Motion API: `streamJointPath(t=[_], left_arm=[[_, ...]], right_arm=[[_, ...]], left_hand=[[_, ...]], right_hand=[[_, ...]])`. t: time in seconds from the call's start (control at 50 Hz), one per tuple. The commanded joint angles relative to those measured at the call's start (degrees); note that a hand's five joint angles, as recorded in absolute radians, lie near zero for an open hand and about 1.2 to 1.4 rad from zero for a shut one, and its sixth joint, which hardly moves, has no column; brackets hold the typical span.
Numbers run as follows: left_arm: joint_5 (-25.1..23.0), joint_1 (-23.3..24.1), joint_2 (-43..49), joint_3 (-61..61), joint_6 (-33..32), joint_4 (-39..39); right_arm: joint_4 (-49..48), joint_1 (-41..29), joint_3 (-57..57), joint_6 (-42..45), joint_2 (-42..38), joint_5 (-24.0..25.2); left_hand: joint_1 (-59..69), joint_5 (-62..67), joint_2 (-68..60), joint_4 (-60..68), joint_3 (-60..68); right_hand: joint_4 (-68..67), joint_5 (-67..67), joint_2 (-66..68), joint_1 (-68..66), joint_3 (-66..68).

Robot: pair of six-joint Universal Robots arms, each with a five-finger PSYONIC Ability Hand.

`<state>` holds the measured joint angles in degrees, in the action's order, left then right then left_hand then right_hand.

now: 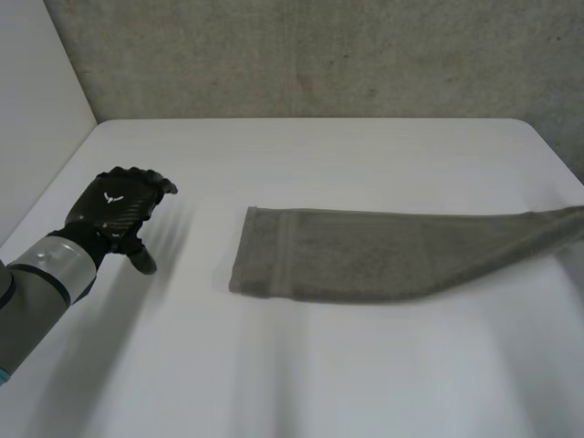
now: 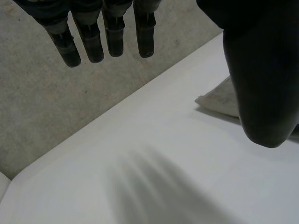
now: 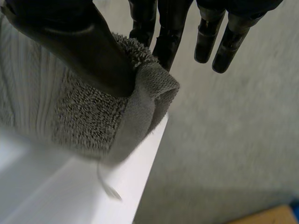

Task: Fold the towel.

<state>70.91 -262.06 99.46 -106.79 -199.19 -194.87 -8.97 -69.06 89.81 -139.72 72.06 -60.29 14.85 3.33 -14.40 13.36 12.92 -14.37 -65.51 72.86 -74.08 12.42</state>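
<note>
A grey-brown towel (image 1: 383, 255), folded into a long strip, lies across the white table (image 1: 301, 365). Its left end rests flat, and its right end rises off the table toward the right edge of the head view. In the right wrist view my right hand (image 3: 79, 42) pinches that lifted end of the towel (image 3: 70, 112) between thumb and fingers, past the table's edge. My left hand (image 1: 123, 208) hovers over the table's left side, well apart from the towel, fingers straight and holding nothing. Beside its thumb (image 2: 261, 79) a towel corner (image 2: 219, 99) peeks out.
A grey wall (image 1: 310, 55) stands behind the table, and a white panel (image 1: 36, 109) borders the left side. The table's right edge (image 3: 149, 158) drops off to a grey floor below my right hand.
</note>
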Motion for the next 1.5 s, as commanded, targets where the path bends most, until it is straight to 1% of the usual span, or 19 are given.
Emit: streamJointPath(t=[0.02, 0.1, 0.14, 0.16, 0.2, 0.22, 0.3, 0.48, 0.5, 0.52, 0.54, 0.56, 0.64, 0.8, 0.9, 1.08, 1.22, 1.36, 1.5], left_arm=[[-0.07, 0.06, 0.04, -0.44, 0.03, -0.07], [-0.07, 0.06, 0.04, -0.44, 0.03, -0.07], [-0.07, 0.06, 0.04, -0.44, -0.05, -0.07], [-0.07, 0.06, 0.04, -0.44, -0.05, -0.07], [0.01, 0.06, 0.04, -0.53, -0.05, -0.07], [0.01, -0.03, 0.04, -0.44, -0.05, -0.07], [0.01, -0.03, 0.04, -0.61, -0.05, -0.07], [0.1, 0.32, 0.12, -0.79, -0.05, -0.16], [0.1, 0.41, 0.12, -0.79, -0.05, -0.16], [0.1, 0.5, 0.12, -0.79, -0.05, -0.16], [0.1, 0.5, 0.12, -0.79, -0.05, -0.16], [0.1, 0.59, 0.12, -0.79, -0.05, -0.25], [0.19, 0.76, 0.12, -0.53, -0.05, -0.43], [0.36, 2.79, 0.74, 2.64, 0.39, -0.78], [0.63, 6.21, 0.92, 5.19, 2.58, -0.78], [0.72, 10.7, 1.09, 6.77, 5.92, -0.78], [1.24, 12.63, 2.5, 6.77, 5.92, -0.78], [3.0, 13.33, 2.94, 6.77, 6.01, -0.86], [3.09, 14.12, 2.94, 5.98, 6.1, -0.78]], right_arm=[[1.24, -14.04, -5.87, -5.91, 3.61, -0.26], [1.15, -22.52, -7.2, -6.62, 3.35, -0.97], [0.89, -32.31, -9.12, -6.88, 1.43, -2.89], [0.89, -32.36, -9.13, -6.88, 1.41, -2.9], [-0.95, -42.16, -11.75, -6.8, -2.69, -6.58], [-0.96, -42.2, -11.77, -6.8, -2.72, -6.59], [-6.04, -53.78, -15.8, -6.8, -10.95, -10.45], [-10.98, -61.63, -22.58, -6.8, -25.22, -12.57], [-10.98, -62.5, -23.01, -6.8, -26.61, -12.66], [-10.98, -63.03, -22.84, -6.8, -27.15, -13.27], [-10.98, -63.04, -22.84, -6.8, -27.15, -13.27], [-10.89, -63.04, -22.4, -6.8, -26.8, -14.14], [-11.24, -62.95, -20.73, -7.15, -24.16, -16.0], [-10.54, -57.06, -10.89, -13.3, -11.07, -17.49], [-7.39, -49.61, -0.46, -18.48, -2.3, -17.06], [-3.16, -39.04, 12.32, -18.49, 2.91, -16.44], [-1.93, -32.64, 20.3, -18.22, 3.43, -12.23], [-4.46, -31.48, 20.23, -18.22, 0.55, -7.83], [-7.46, -31.57, 19.87, -18.22, -2.45, -6.86]], left_hand=[[-3.96, -2.45, 3.51, -3.36, -2.92], [-3.96, -2.45, 3.51, -3.36, -2.92], [-3.96, -2.45, 3.51, -3.36, -2.92], [-3.96, -2.45, 3.51, -3.36, -2.92], [-3.96, -2.45, 3.51, -3.36, -2.92], [-3.96, -2.45, 3.51, -3.36, -2.92], [-3.96, -2.45, 3.51, -3.36, -2.92], [-3.96, -2.45, 3.51, -3.36, -2.92], [-3.96, -2.45, 3.51, -3.36, -2.92], [-3.96, -2.45, 3.51, -3.36, -2.92], [-3.96, -2.45, 3.51, -3.36, -2.92], [-3.96, -2.45, 3.51, -3.36, -2.92], [-3.96, -2.45, 3.51, -3.36, -2.92], [-3.96, -2.45, 3.51, -3.36, -2.92], [-3.96, -2.45, 3.51, -3.36, -2.92], [-3.79, -2.28, 3.34, -3.36, -2.92], [-3.79, -2.28, 3.34, -3.36, -2.92], [-3.96, -2.45, 3.51, -3.36, -2.92], [-3.96, -2.45, 3.51, -3.36, -2.92]], right_hand=[[4.37, -4.49, 7.14, -5.92, -2.42], [4.37, -4.49, 7.14, -5.92, -2.42], [4.37, -4.49, 7.14, -5.92, -2.42], [4.37, -4.49, 7.14, -5.92, -2.42], [4.37, -4.49, 7.14, -5.92, -2.42], [4.37, -4.49, 7.14, -5.92, -2.42], [4.37, -4.49, 7.14, -5.92, -2.42], [4.37, -4.49, 7.14, -5.92, -2.42], [4.37, 10.27, -7.62, 8.84, -2.42], [4.37, 44.89, -42.24, 43.46, -2.42], [4.37, 45.24, -42.59, 43.81, -2.42], [4.37, 65.51, -62.86, 64.08, -2.42], [4.37, 65.51, -62.86, 64.08, -2.42], [4.37, 65.51, -62.86, 64.08, -2.42], [4.37, 65.51, -62.86, 64.08, -2.42], [4.37, 65.51, -62.86, 64.08, -2.42], [4.37, 51.64, -48.99, 50.21, -2.42], [4.37, 36.03, -33.38, 34.61, -2.42], [4.37, 19.67, -17.02, 18.25, -2.42]])
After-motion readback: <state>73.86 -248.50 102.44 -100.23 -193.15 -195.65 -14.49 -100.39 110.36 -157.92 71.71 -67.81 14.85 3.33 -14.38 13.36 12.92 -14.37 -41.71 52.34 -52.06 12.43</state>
